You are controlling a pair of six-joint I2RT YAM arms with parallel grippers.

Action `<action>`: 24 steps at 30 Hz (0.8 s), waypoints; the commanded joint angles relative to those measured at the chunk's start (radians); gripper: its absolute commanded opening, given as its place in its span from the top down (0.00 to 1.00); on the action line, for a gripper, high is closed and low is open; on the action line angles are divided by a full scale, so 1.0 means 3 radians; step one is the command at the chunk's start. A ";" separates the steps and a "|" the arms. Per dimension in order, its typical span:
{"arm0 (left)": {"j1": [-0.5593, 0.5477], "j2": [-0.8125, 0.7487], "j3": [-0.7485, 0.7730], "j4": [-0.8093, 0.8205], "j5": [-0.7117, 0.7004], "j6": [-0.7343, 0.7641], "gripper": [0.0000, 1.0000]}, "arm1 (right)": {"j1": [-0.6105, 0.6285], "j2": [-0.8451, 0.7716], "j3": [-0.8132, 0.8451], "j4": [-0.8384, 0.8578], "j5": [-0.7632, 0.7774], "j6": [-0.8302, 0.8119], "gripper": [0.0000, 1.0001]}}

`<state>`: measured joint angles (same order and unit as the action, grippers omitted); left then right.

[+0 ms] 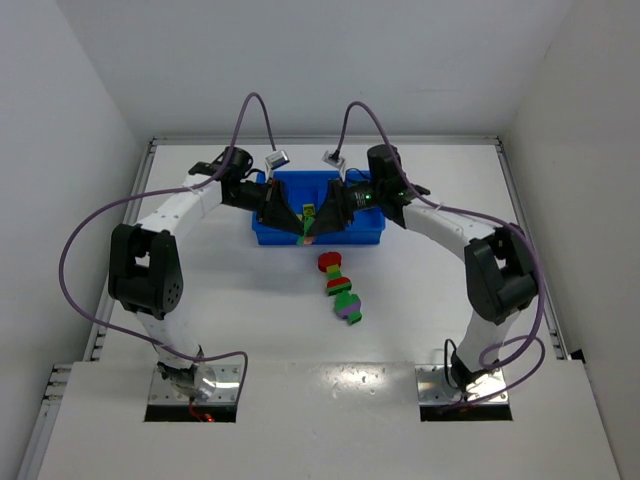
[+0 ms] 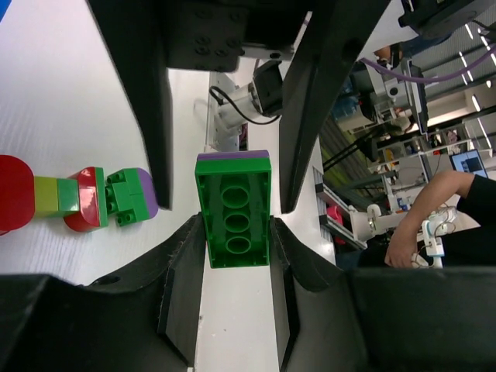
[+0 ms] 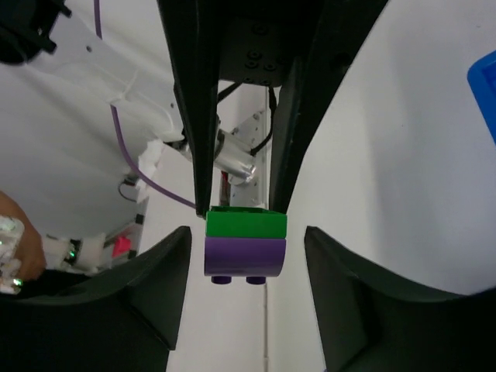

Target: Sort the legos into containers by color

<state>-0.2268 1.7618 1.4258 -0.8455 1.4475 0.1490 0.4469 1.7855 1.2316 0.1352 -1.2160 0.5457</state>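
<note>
My left gripper (image 2: 236, 226) is shut on a green brick (image 2: 234, 209) with a purple brick (image 3: 245, 256) joined to its far end. It holds this stack (image 1: 310, 226) in the air at the front edge of the blue tray of containers (image 1: 360, 237). My right gripper (image 3: 246, 234) is open, with its fingers wide on either side of the purple end and not touching it. In the top view the left gripper (image 1: 296, 222) and right gripper (image 1: 323, 221) face each other. A mixed stack of red, yellow-green, green and purple legos (image 1: 340, 286) lies on the table, and it also shows in the left wrist view (image 2: 77, 199).
The tray's inside is mostly hidden behind both grippers. A corner of the tray (image 3: 485, 85) shows in the right wrist view. White walls stand round the table on three sides. A person's arm (image 2: 422, 225) and lab gear show beyond the table.
</note>
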 commanded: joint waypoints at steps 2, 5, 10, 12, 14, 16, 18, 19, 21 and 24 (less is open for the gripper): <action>0.0040 -0.0033 0.0064 0.0022 0.0140 0.0091 0.97 | 0.0065 0.0016 0.0164 0.0015 -0.0139 -0.0198 0.51; 0.0127 -0.0033 0.0064 0.0022 0.0140 0.0122 0.97 | 0.0065 0.0016 0.0088 -0.0026 -0.0140 -0.0239 0.77; 0.0367 -0.0033 0.0064 -0.0009 0.0073 0.0158 0.97 | -0.0109 -0.0234 -0.0076 -0.0455 -0.0104 -0.0606 0.98; 0.0449 -0.0064 0.0100 -0.0009 0.0038 0.0158 0.97 | -0.0211 -0.0322 -0.0178 -0.0583 -0.0063 -0.0745 0.99; 0.0577 -0.0064 0.0130 -0.0009 0.0007 0.0158 0.97 | -0.0298 -0.0444 -0.0250 -0.0670 -0.0063 -0.0846 1.00; 0.0684 -0.0095 0.0131 -0.0009 -0.0049 0.0158 0.97 | -0.0426 -0.0511 -0.0291 -0.0920 -0.0002 -0.1000 1.00; 0.0684 -0.0095 0.0161 -0.0009 -0.0385 0.0158 0.97 | -0.0543 -0.0598 -0.0321 -0.1028 0.0075 -0.1129 1.00; 0.0684 -0.0095 0.0161 -0.0009 -0.0564 0.0158 0.97 | -0.0574 -0.0628 -0.0357 -0.1029 0.0075 -0.1159 1.00; 0.0684 -0.0222 0.0126 0.0255 -0.1048 0.0006 0.97 | -0.0610 -0.0679 -0.0357 -0.1029 0.0259 -0.1190 1.00; 0.0766 -0.0538 -0.0262 0.1165 -0.1399 -0.0699 0.97 | -0.0610 -0.0680 -0.0281 -0.1029 0.0524 -0.1277 1.00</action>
<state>-0.0128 1.7298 1.3983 -0.7238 1.1755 0.0898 0.2588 1.6176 1.1263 -0.1715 -1.1252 0.2405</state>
